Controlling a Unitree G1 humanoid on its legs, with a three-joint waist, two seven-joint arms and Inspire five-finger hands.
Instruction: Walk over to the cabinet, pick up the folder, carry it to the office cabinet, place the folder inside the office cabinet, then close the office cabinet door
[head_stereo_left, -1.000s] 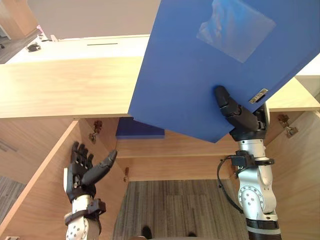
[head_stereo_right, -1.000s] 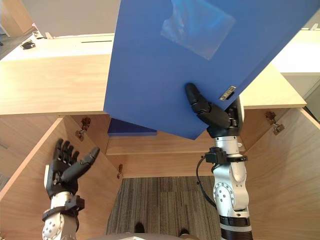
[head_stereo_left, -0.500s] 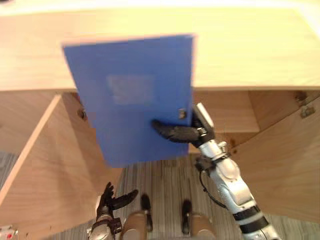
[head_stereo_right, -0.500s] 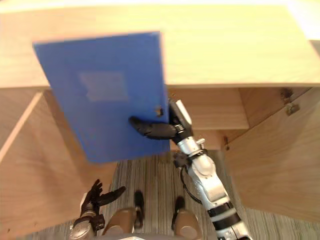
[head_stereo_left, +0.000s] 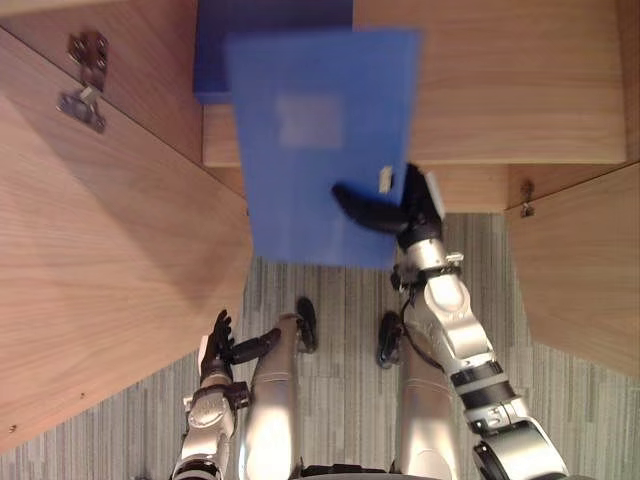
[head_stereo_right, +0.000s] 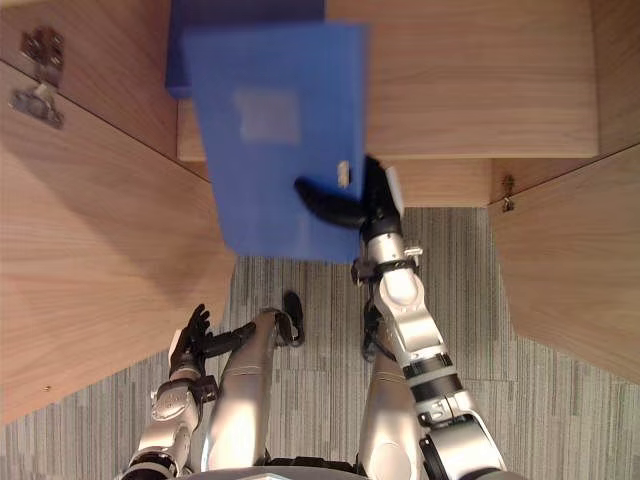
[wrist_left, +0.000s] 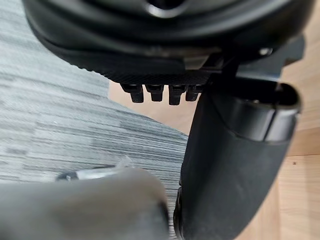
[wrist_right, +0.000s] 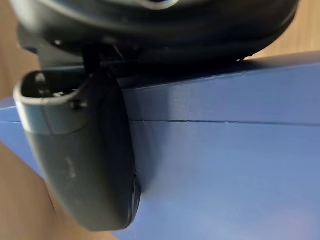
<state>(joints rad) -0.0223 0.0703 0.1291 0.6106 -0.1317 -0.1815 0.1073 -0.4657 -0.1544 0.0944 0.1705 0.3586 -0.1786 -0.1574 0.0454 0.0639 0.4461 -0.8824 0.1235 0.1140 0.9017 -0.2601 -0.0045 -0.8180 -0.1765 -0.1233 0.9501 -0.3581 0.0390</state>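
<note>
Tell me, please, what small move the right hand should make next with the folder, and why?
Probably ease the right hand forward to carry the blue folder onto the shelf. It pinches the folder's right edge, which hangs over the carpet before the open cabinet; a darker blue item lies on the shelf's left. The left hand hangs open.

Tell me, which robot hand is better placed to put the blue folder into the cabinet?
Right. The right robot hand pinches the blue folder, held up before the cabinet shelf. The left robot hand hangs open and empty, low near the floor.
</note>
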